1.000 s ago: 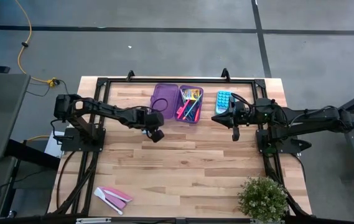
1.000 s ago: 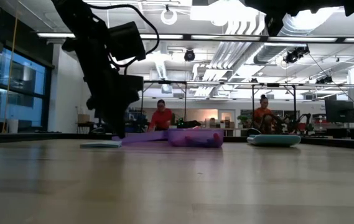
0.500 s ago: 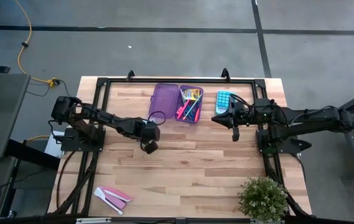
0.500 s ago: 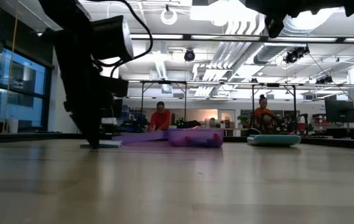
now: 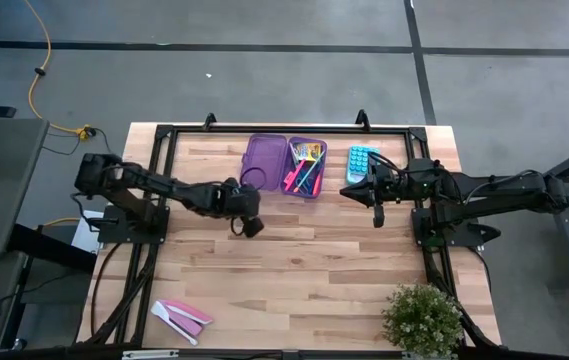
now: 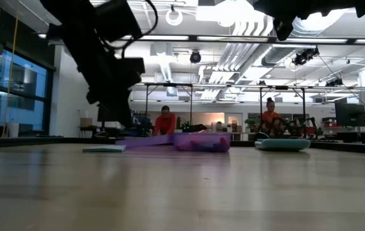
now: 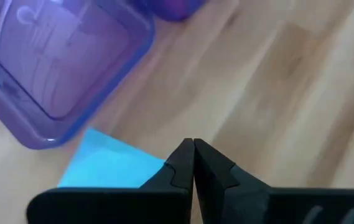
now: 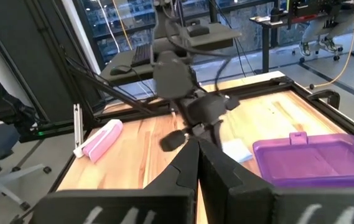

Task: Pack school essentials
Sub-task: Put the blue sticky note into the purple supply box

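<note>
Wooden table (image 5: pixel 304 260) under a black frame, grey floor around, bright workshop beyond with two people in red tops far behind. Near the far edge, a purple case (image 5: pixel 286 166) lying open: empty lid to the left, tray to the right packed with pink markers, pencils and other school essentials (image 5: pixel 304 167). Just in front of the lid's near corner, a light-blue notepad (image 7: pixel 105 168) flat on the wood, touching nothing, seen in the left wrist view right beside the lid wall. Left end effector (image 5: pixel 249 225) close by, raised over the table near that lid corner, fingers pressed together and gripping nothing. Right of the tray, slightly apart, a light-blue calculator (image 5: pixel 360 162). Right end effector (image 5: pixel 377 217) just beside the calculator's near side, above the table, fingers closed and empty. Well apart, at the near left corner, a pink-and-white stapler (image 5: pixel 181 318). At the near right corner, a small potted plant (image 5: pixel 422 320).
</note>
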Motion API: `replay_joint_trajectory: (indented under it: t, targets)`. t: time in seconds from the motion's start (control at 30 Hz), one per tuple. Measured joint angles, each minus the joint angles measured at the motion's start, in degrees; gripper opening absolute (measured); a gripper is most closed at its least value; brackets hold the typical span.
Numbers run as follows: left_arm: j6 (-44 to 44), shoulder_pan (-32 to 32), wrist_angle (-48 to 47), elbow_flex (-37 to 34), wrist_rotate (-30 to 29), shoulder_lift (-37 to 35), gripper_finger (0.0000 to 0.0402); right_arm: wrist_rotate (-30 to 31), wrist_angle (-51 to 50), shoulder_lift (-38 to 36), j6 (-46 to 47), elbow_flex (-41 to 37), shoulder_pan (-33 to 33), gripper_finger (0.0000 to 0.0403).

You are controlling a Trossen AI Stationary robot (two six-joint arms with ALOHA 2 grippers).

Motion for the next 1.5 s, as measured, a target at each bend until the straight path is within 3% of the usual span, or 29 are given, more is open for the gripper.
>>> replay_joint_trajectory:
  t: [0.33,0.53,0.9,1.23,1.5]
  targets:
    - [6.1,8.0,8.1,0.0,5.0,5.5,0.0000,0.0,-0.1,0.0,0.1,0.0,0.0,0.0000]
    - [6.1,9.0,2.6,0.1,6.9,7.9,0.0000,0.0,-0.4,0.0,1.5,0.0,0.0,0.0000]
    - [3.0,3.2,-9.0,-0.1,11.4,4.2,0.0000,0.0,-0.9,0.0,1.2,0.0,0.0,0.0000]
    - [-3.0,-2.7,-26.2,-0.1,5.5,3.1,0.0000,0.0,-2.1,0.0,1.2,0.0,0.0,0.0000]
    - [-6.1,-4.8,-27.7,0.8,10.1,0.7,0.0000,0.0,-2.1,0.0,0.9,0.0,0.0,0.0000]
